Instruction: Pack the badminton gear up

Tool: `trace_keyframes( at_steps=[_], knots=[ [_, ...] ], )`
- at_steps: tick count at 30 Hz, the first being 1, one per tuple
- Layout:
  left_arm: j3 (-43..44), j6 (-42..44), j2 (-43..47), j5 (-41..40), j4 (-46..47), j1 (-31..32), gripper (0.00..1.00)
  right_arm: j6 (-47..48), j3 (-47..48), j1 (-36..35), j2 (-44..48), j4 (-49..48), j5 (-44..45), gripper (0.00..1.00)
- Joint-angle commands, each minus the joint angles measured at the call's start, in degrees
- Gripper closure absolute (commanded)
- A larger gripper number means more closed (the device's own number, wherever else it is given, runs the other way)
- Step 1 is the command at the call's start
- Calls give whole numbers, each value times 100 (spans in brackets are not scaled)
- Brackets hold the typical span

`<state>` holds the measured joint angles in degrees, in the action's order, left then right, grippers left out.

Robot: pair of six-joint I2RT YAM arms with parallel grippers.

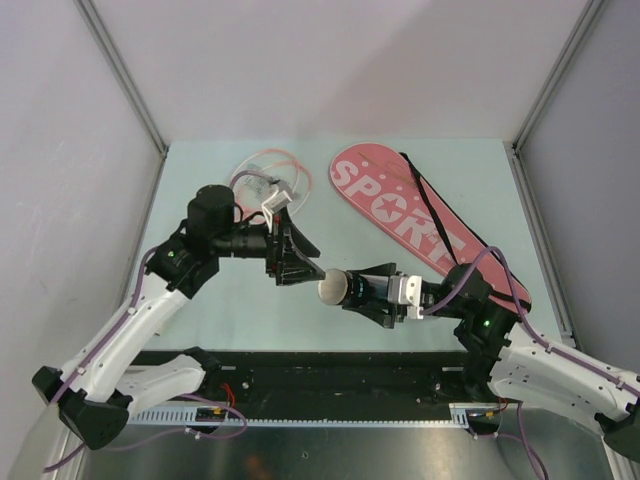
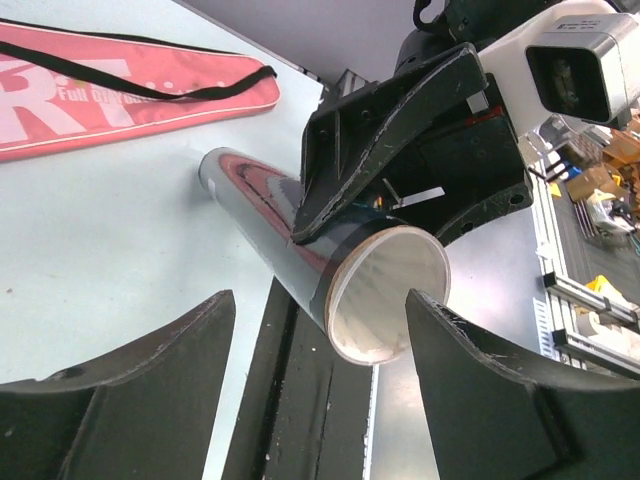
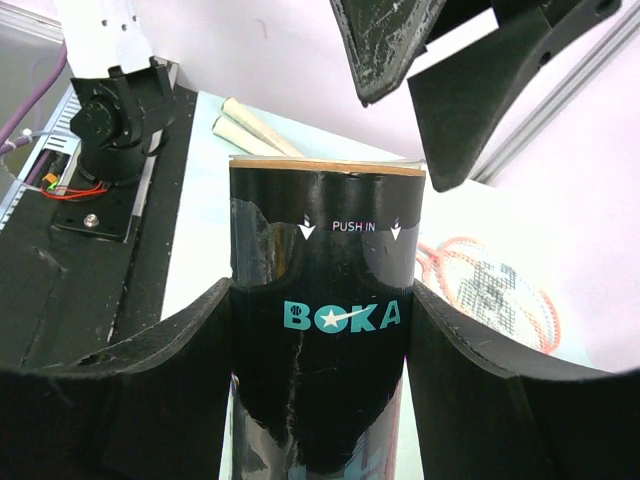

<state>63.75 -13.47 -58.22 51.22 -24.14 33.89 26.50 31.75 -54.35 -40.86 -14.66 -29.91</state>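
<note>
Your right hand (image 3: 320, 300) is clamped around the black tube (image 2: 270, 225), holding it off the counter (image 1: 200, 300) near the near edge. Your left hand (image 2: 320, 300) stands open, both fingers just short of the tube's mouth, where a white cap (image 2: 390, 290) sits. The racket (image 1: 262, 180) lies by the far edge. The pink cover (image 1: 420, 220) runs from the far edge toward the right edge.
</note>
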Motion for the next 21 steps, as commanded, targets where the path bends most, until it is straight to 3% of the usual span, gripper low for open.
trace_keyframes(
  at_steps=[1, 8, 9, 10, 12, 13, 15, 16, 20, 21],
  knots=[
    [-73, -129, 170, 327, 208, -251, 25, -84, 69, 82, -9, -556, -138, 100],
    [-29, -181, -128, 432, 182, -251, 24, -66, 68, 82, -36, -591, -164, 100],
    [-20, -199, -381, 398, 182, -34, 26, -75, 68, 65, -36, -617, -138, 100],
    [-20, -147, -531, 110, 182, 169, 37, -75, 68, 12, -27, -705, -138, 100],
    [-90, -68, -1039, -33, 190, 825, 47, -66, 68, -119, -45, -863, -77, 100],
    [-29, -24, -1217, -181, 182, 1030, 57, 38, 68, -277, -62, -977, -41, 100],
    [-3, -24, -1525, -366, 182, 1155, 73, 92, 77, -392, -97, -1022, 29, 100],
    [6, -32, -1561, -437, 190, 1085, 75, 109, 86, -419, -97, -1030, 29, 100],
    [129, -85, -1290, -420, 190, 786, 72, 136, 77, -410, -36, -838, 134, 100],
    [155, -120, -1193, -420, 190, 647, 58, 153, 77, -401, 8, -742, 152, 100]
  ],
)
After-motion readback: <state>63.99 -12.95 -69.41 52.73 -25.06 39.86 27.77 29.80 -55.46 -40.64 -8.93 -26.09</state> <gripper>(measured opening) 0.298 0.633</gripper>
